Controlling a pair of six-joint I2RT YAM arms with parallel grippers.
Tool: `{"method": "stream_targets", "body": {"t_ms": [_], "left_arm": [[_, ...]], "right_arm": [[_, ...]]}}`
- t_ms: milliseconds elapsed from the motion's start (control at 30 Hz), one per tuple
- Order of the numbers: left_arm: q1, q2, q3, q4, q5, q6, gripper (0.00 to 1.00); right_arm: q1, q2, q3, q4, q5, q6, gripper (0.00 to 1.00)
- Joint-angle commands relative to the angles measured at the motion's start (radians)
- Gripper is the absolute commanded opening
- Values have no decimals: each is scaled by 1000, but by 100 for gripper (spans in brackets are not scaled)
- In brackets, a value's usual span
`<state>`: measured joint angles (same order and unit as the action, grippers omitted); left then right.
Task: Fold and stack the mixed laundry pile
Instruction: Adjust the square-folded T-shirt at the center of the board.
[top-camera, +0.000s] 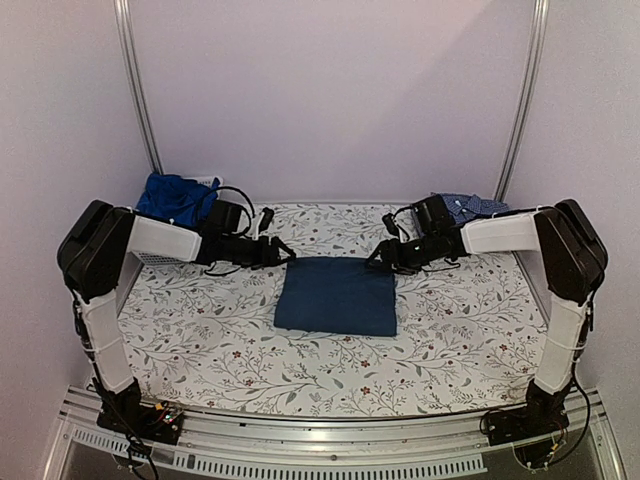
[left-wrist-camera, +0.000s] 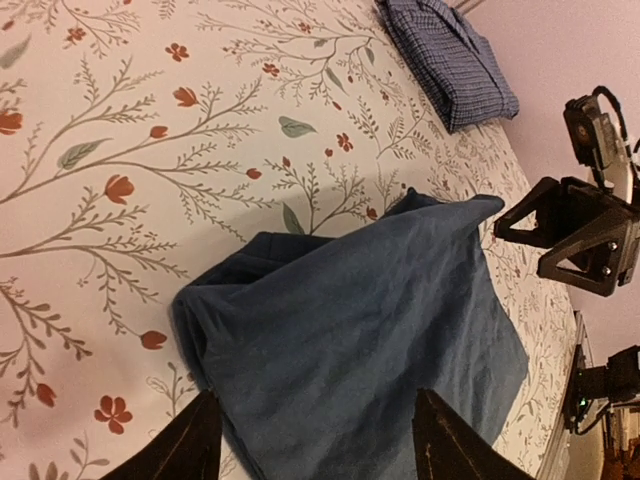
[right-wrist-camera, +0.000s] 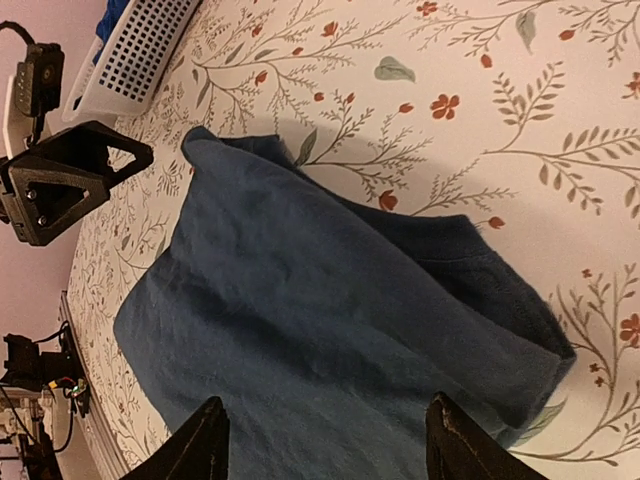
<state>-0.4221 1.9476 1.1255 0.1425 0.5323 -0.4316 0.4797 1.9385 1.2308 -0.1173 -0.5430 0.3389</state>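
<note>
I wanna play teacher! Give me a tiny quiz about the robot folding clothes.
1. True or false: the folded navy T-shirt lies flat between the left tool and the right tool, and both tools are open.
2. Where is the blue checked shirt? A) at the far right of the table; B) held in the right tool; C) under the T-shirt.
3. Fill the gap: the royal-blue garment sits at the far left in the white mesh ____.
Key: 1 true; 2 A; 3 basket.
</note>
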Motion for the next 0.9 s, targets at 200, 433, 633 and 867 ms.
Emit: {"method": "stream_targets", "body": {"t_ms": [200,433,633,867], "left_arm": [[82,91,57,-7,14,32,67],[76,163,108,32,64,40,68],[63,223,149,49,100,43,65],[59,274,183,66,128,27,50]], "right_arm": [[-111,-58,-26,-36,97,-155,67],[-111,46,16,-5,43,-206,68],[-111,108,66,5,4,-222,65],[-111,149,113,-3,-12,-223,49]]}}
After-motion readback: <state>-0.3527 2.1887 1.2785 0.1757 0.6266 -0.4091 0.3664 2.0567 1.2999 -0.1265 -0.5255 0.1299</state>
